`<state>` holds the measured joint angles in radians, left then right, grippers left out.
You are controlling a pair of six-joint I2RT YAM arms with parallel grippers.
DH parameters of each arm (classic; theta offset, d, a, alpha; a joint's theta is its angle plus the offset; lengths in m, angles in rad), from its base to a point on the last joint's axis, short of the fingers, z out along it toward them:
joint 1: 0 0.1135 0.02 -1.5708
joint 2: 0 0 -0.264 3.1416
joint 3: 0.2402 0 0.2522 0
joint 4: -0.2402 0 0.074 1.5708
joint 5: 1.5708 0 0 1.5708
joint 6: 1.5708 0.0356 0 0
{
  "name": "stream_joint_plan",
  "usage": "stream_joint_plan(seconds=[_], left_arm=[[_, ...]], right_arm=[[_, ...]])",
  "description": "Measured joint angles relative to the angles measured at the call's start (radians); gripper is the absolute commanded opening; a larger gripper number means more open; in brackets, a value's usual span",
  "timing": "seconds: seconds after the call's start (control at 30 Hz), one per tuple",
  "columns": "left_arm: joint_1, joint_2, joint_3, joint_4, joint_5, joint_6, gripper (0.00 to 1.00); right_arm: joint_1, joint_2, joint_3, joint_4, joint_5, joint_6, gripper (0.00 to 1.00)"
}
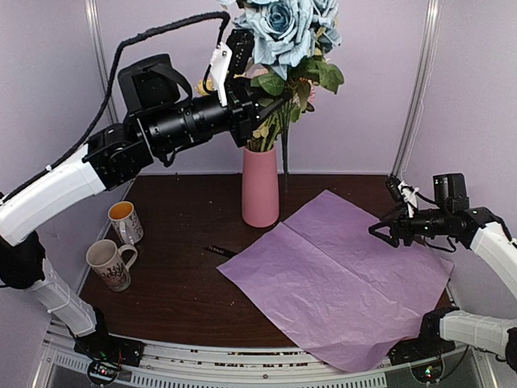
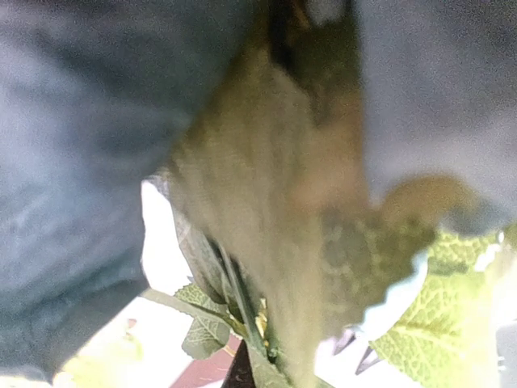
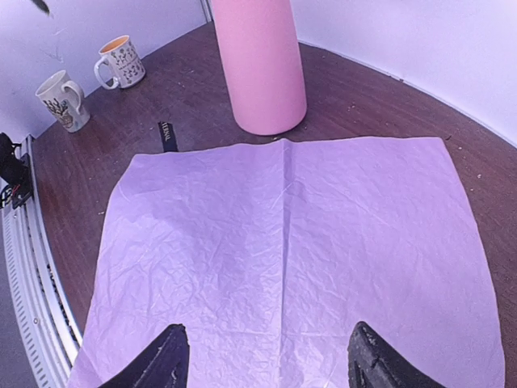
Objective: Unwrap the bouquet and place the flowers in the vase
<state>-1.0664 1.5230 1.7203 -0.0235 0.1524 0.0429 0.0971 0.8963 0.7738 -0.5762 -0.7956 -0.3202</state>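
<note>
Clamping left hand (image 1: 273, 103): I am pinching the flowers (image 1: 283, 32) over the vase (image 1: 260, 187).
Right hand (image 1: 383, 229): hanging wide at the right edge of the surface (image 1: 178, 275).

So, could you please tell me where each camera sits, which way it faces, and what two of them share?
Top external: above and behind the arms, looking down on the table; both arms show, left gripper at the flowers.
Left wrist: pressed against blurred leaves and stems; its fingers cannot be made out.
Right wrist: low, facing across the paper toward the vase; two black fingertips show.
Shared: top and right wrist both see vase, paper and two mugs.
</note>
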Motion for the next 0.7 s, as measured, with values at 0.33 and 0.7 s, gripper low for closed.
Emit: stream_joint_plan(seconds=[0.33, 0.7], left_arm=[[0.056, 0.047, 0.248, -0.1, -0.215, 0.269, 0.0], [0.237, 0.223, 0.378, -0.068, -0.249, 0.253, 0.0]], right_arm=[[-0.003, 0.072, 0.0, 0.035, 0.064, -0.006, 0.67], [-0.003, 0.07, 0.0, 0.035, 0.095, -0.016, 0.66]])
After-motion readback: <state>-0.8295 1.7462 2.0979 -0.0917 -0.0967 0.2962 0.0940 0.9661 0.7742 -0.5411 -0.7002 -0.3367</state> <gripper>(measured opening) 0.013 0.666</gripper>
